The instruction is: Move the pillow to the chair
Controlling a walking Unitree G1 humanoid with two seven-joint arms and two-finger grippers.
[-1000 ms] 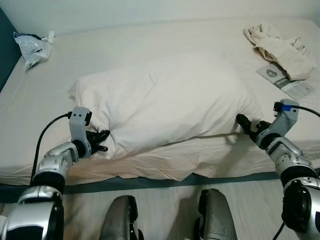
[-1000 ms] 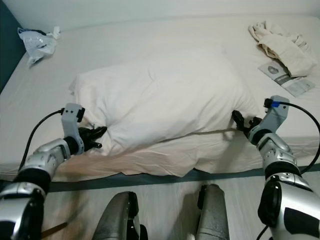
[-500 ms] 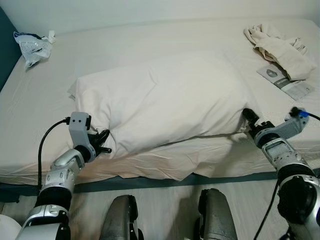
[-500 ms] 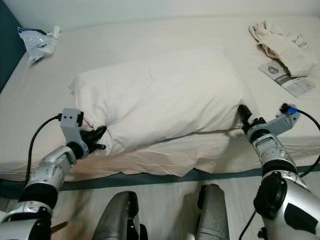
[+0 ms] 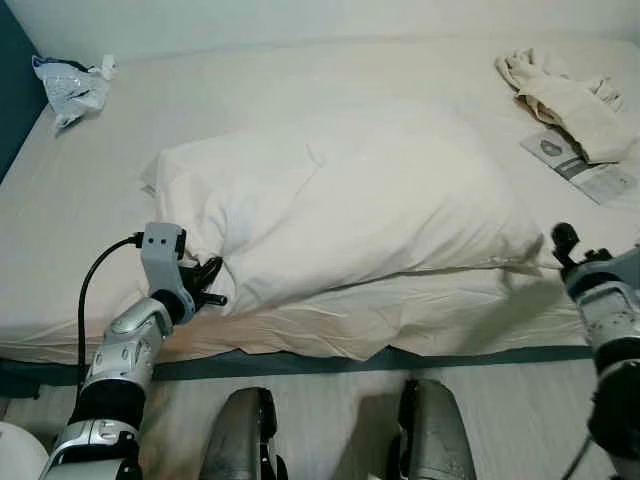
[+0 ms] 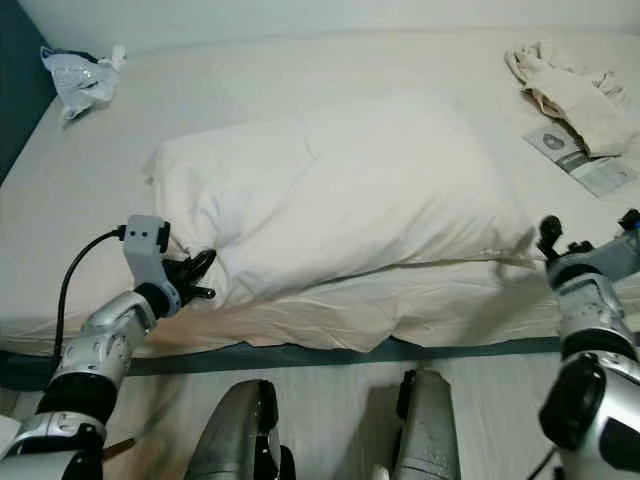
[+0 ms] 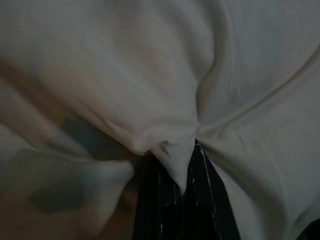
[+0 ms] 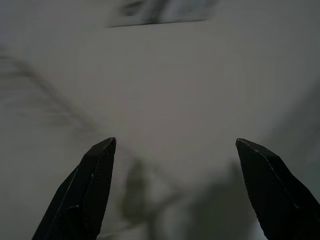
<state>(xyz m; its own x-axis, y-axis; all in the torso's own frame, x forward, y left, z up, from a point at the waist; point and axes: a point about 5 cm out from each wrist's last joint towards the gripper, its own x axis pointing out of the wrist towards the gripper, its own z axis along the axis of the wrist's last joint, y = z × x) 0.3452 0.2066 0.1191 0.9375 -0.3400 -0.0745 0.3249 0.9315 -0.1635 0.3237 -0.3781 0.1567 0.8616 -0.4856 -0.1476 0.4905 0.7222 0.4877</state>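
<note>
On the bed (image 5: pixel 300 70) the big white pillow (image 5: pixel 345 205) lies flat, close to the near edge. Nothing has been lifted yet, so most of the job is left to do.

The left gripper (image 5: pixel 207 283) sits at the pillow's near left corner. Its jaws are closed on a fold of the pillow's cloth, and the left wrist view shows that fold pinched between the black fingers (image 7: pixel 165 210).

The right gripper (image 5: pixel 563 243) is just past the pillow's right end, apart from it. Its jaws are wide open with nothing in them, and the pillow's right corner and bare sheet lie ahead of them.

Far beyond the right jaws lie a crumpled cloth (image 5: pixel 562 95) and a paper (image 5: pixel 585 172). Far beyond the left jaws sits a plastic bag (image 5: pixel 68 84).

I think the right side must be grabbed next. Then the pillow must be lifted and carried to the chair.
</note>
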